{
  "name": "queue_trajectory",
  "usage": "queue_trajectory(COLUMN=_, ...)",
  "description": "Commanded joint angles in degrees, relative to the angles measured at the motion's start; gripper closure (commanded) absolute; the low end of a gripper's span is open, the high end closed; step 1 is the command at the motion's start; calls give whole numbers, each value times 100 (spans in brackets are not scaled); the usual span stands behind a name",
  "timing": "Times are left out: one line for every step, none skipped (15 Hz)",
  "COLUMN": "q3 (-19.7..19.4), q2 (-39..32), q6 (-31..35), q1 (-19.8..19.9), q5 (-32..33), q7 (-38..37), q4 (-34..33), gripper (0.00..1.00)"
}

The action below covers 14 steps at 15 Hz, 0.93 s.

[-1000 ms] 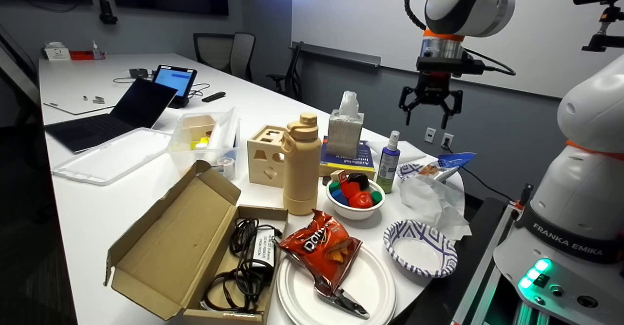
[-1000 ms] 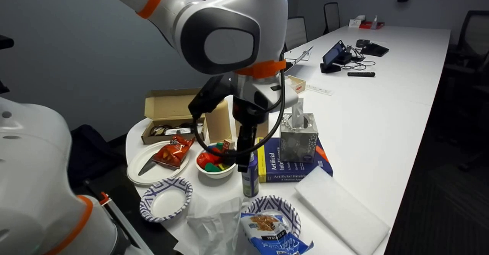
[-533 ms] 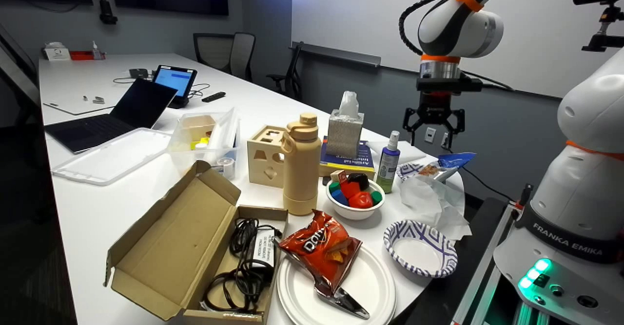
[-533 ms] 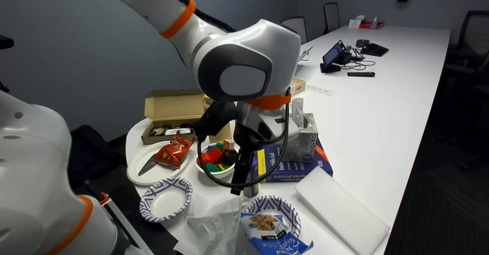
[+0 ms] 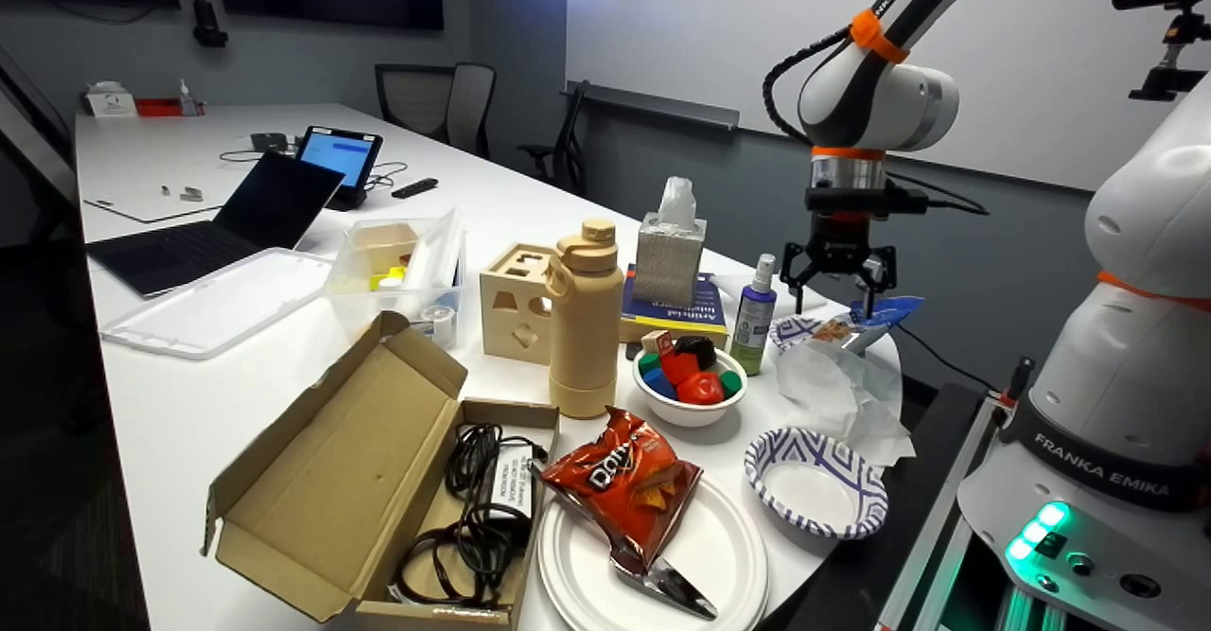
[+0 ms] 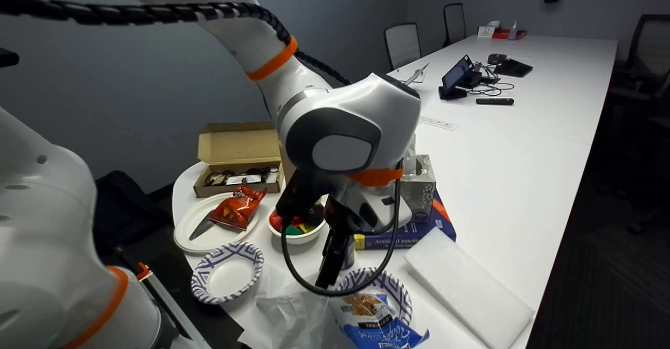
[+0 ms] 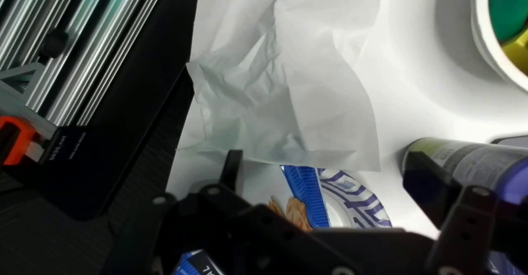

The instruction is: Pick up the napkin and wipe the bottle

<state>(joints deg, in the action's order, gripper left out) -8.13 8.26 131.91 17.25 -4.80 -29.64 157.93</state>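
The wrist view showed the folds of the crumpled, thin white paper napkin (image 7: 288, 81) at upper middle; an exterior view alone showed the tall, tan, cylindrical bottle (image 5: 584, 328) whole, upright at centre. There, right of centre on the white table (image 5: 180, 423), the napkin's long axis sloped down toward the lower right. The white robot arm (image 5: 899, 106) slanted in from the upper right, its black two-fingered gripper (image 5: 833, 302) pointing straight down, spread wide, grasping nothing
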Motion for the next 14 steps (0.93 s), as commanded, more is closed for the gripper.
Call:
queue_trajectory(q3=-189, q2=-330, q6=316, q1=-119, q5=-343, q7=390, q4=-5, gripper=0)
queue_trajectory(q3=-226, q2=-409, q6=369, q1=-110, q5=-383, q7=463, q4=-5, gripper=0)
queue_trajectory(q3=-257, q2=-486, q6=423, q1=-114, q5=-433, q7=536, q4=-5, gripper=0)
queue_trajectory(q3=-285, q2=-554, q6=476, q1=-123, q5=-492, q7=601, q4=-5, gripper=0)
queue_trajectory(q3=-312, q2=-646, q6=555, q1=-128, q5=-566, q7=696, q4=-3, gripper=0)
queue_trajectory(q3=-331, q2=-722, q6=621, q1=-138, q5=-646, q7=780, q4=-3, gripper=0)
queue_trajectory(q3=-337, q2=-807, q6=671, q1=-157, q5=-747, q7=876, q4=-3, gripper=0)
queue_trajectory(q3=-342, q2=-887, q6=729, q1=-168, q5=-849, q7=976, q4=-3, gripper=0)
queue_trajectory(q3=-342, q2=-970, q6=782, q1=-181, q5=-968, q7=1089, q4=-3, gripper=0)
queue_trajectory(q3=-337, q2=-1034, q6=822, q1=-198, q5=-1064, q7=1172, q4=-4, gripper=0)
queue_trajectory(q3=-331, q2=-1103, q6=857, q1=-211, q5=-1155, q7=1254, q4=-4, gripper=0)
queue_trajectory(q3=-325, q2=-1168, q6=902, q1=-225, q5=-1246, q7=1342, q4=-4, gripper=0)
queue_trajectory(q3=-313, q2=-1221, q6=934, q1=-245, q5=-1342, q7=1417, q4=-4, gripper=0)
queue_trajectory(q3=-306, q2=-1276, q6=964, q1=-259, q5=-1418, q7=1487, q4=-4, gripper=0)
